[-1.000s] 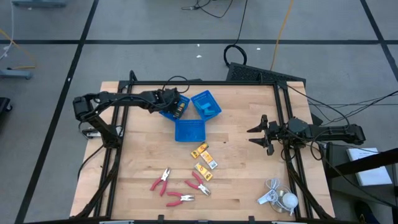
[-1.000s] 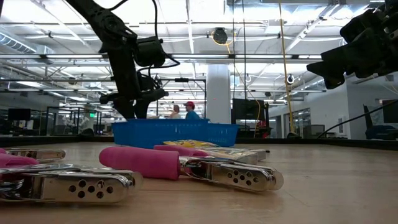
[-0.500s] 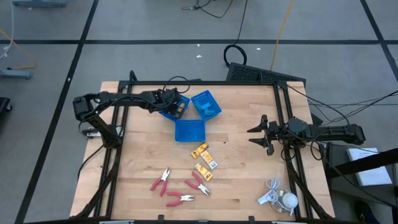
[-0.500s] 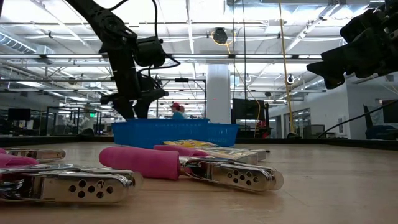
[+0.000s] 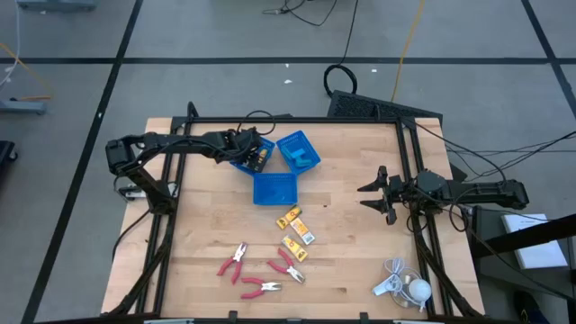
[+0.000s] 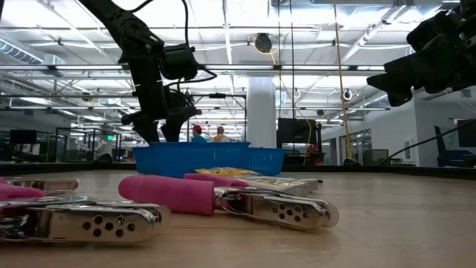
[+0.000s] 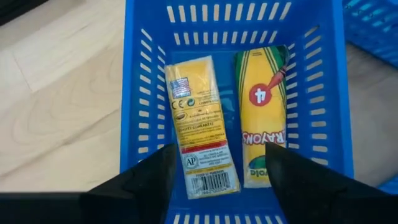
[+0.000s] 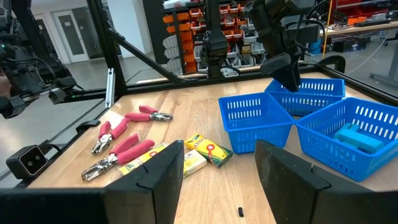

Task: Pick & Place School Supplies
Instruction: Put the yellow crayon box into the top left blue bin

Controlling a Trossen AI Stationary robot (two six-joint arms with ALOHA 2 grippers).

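Three blue trays [image 5: 274, 188] cluster near the far middle of the wooden table [image 5: 342, 243]. Over the leftmost tray [image 7: 336, 93] hangs the left gripper [image 5: 255, 153], its fingers spread wide with nothing between them; directly below it, two yellow crayon packets [image 7: 200, 127] lie flat side by side on the tray floor, between the fingertips as the wrist camera sees them but apart from them. The right gripper [image 5: 373, 194] waits above the table's right side, its fingers parted and empty, well apart from all the supplies. A neighbouring tray [image 8: 360, 140] holds light-blue oblong pieces [image 8: 356, 136]. Nearer the front, three red-handled pliers [image 5: 261, 268] lie loose on the wood, and just beyond them several more crayon packets [image 5: 295, 229] sit between the pliers and the trays. A white corded gadget [image 5: 402, 283] rests at the front right corner.
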